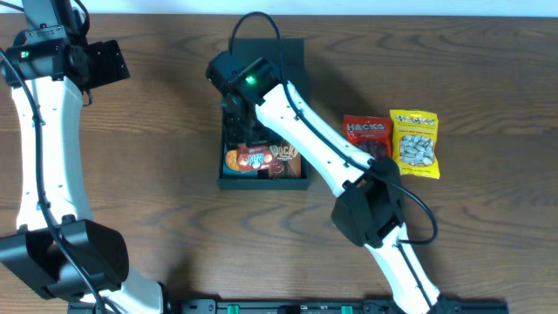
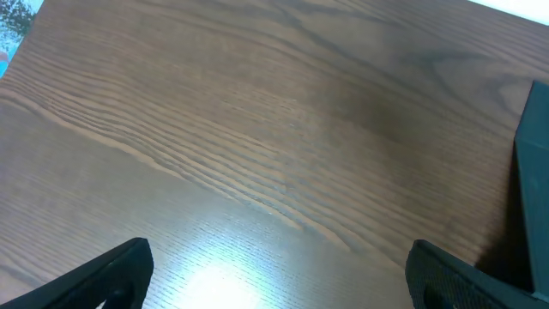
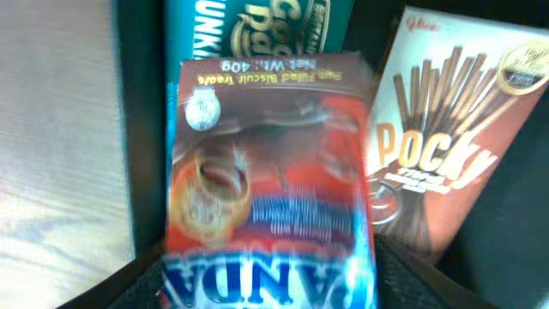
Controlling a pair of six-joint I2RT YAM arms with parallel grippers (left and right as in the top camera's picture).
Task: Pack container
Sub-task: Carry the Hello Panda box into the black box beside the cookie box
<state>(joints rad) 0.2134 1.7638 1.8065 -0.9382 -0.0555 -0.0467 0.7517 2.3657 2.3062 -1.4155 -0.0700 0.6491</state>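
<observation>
The container (image 1: 295,70) lies open on the surface (image 1: 157,157). Inside it are a red and blue snack packet (image 3: 270,172), a Pocky box (image 3: 437,154) beside the packet, and a teal box (image 3: 249,30) behind the packet. The right end effector (image 3: 279,279) is over the container with its jaws on both sides of the packet's near end; I cannot tell if they press it. The left end effector (image 2: 283,283) is well apart from the container, wide open and empty. A red packet (image 1: 366,133) and a yellow packet (image 1: 415,144) lie near the container, outside it.
</observation>
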